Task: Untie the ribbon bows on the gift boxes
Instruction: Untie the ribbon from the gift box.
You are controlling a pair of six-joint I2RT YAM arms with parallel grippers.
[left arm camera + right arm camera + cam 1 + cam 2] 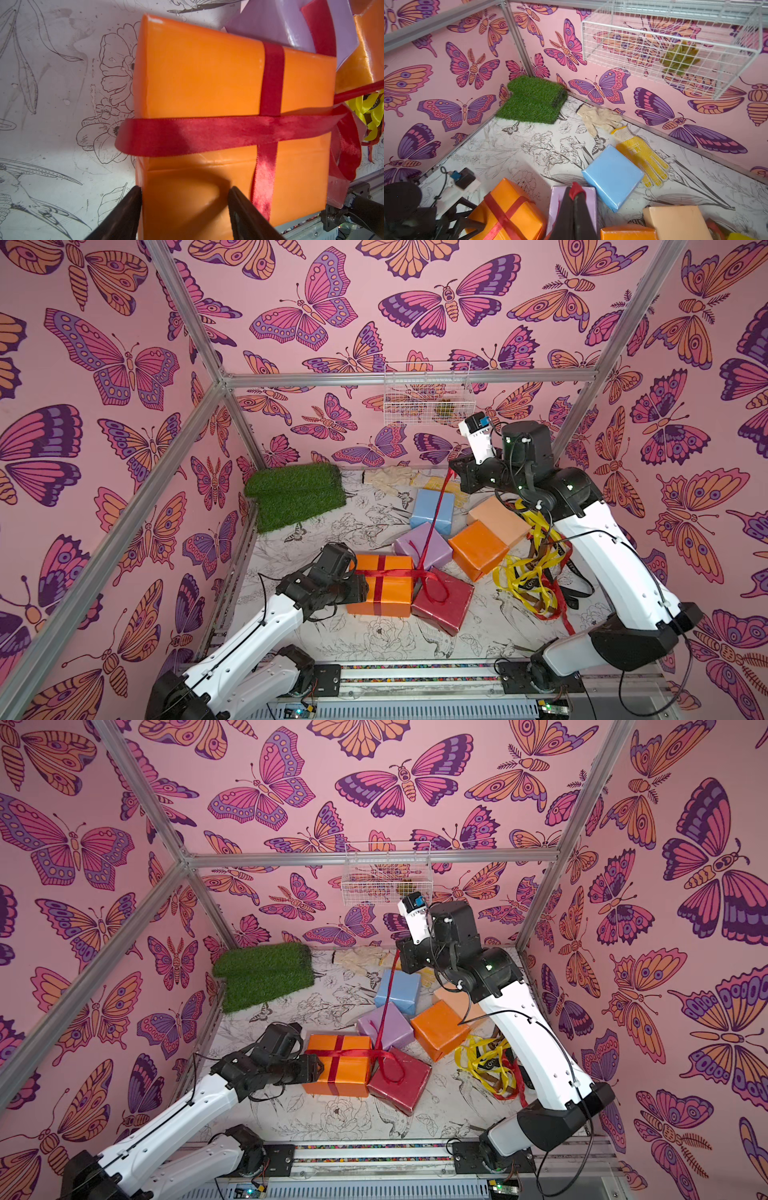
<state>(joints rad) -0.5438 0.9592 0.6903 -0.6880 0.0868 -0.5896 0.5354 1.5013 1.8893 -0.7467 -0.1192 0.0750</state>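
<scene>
In a top view the right arm (536, 1052) covers most of the peach box (444, 996). Lettering on the black ribbon (535, 585) is too small to read. The green thing (680, 57) in the wire basket (670, 37) blurs behind the mesh, unidentifiable.

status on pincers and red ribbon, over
Left pincer open at orange box end. Right pincer shut on red ribbon, pulled taut. Wrap still on box. Strand crosses lilac box.

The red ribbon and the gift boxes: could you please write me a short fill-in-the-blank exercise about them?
The right gripper is shut on the ___ ribbon.
That ribbon is wrapped around an ___ gift box.
The yellow glove lies beside the light ___ box.
Missing words: red, orange, blue.
</scene>
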